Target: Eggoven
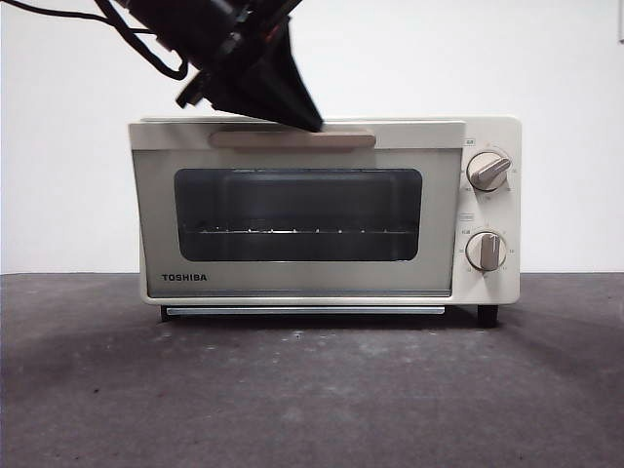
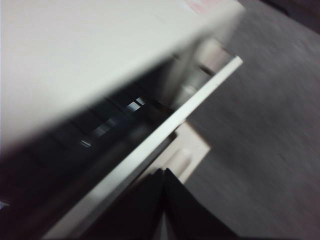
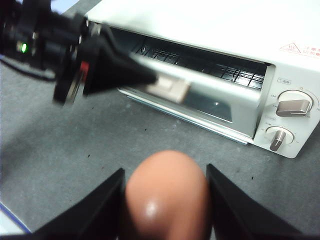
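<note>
The cream TOSHIBA toaster oven (image 1: 151, 224) stands in the middle of the table. Its dark glass door (image 3: 210, 100) is tilted open a little at the top, so the wire rack (image 3: 200, 62) shows through the gap. My left gripper (image 1: 310, 123) comes down from the upper left, shut, with its tip against the door's beige handle (image 1: 292, 139). The left wrist view shows that tip (image 2: 164, 172) at the handle (image 2: 187, 150). In front of the oven, my right gripper (image 3: 165, 170) is shut on the reddish-brown egg (image 3: 165, 200), above the table. The egg is out of the front view.
Two knobs (image 1: 487, 172) (image 1: 486, 251) sit on the oven's right panel. The dark grey table (image 1: 312, 390) stretches in front of the oven. A white wall stands behind it.
</note>
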Motion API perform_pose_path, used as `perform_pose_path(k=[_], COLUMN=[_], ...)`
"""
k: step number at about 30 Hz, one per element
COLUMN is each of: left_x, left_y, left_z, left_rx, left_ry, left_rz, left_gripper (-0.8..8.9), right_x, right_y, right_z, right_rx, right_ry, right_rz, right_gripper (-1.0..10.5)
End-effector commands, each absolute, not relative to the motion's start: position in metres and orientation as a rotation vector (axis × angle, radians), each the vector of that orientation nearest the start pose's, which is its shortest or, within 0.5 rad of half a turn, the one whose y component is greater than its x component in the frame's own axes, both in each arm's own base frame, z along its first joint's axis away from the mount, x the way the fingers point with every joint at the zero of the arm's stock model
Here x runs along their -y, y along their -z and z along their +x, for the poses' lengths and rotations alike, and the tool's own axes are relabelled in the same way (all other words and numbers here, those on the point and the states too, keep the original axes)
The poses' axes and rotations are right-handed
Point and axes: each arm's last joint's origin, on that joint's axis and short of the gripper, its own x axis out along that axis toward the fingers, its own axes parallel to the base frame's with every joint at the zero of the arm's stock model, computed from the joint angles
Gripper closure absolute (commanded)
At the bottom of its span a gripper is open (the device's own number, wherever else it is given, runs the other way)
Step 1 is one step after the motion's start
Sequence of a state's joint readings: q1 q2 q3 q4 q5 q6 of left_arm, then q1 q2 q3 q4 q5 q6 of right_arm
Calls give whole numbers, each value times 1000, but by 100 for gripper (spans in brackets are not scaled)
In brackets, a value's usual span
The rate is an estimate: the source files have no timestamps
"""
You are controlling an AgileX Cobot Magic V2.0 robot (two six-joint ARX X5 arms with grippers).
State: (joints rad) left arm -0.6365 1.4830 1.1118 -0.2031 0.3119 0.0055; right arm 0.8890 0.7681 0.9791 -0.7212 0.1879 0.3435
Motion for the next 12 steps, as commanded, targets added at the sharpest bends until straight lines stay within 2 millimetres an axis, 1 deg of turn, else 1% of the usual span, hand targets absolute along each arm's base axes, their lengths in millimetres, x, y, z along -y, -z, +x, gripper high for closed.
perform_pose_path(k=[1, 9, 12], left_x=[208, 229, 235], left_y=[-251, -243, -249], left_z=[252, 217, 203], left_rx=[-757, -926, -939], left_ry=[901, 993, 1019], left_rz=[162, 198, 194], left_gripper=[806, 806, 806], right_x=[-108, -108, -108], right_y=[-355, -356, -357], right_z=[93, 94, 94], right_rx=[-534, -519, -511], right_ry=[-610, -596, -587], right_rz=[55, 58, 61], right_gripper=[944, 944, 944])
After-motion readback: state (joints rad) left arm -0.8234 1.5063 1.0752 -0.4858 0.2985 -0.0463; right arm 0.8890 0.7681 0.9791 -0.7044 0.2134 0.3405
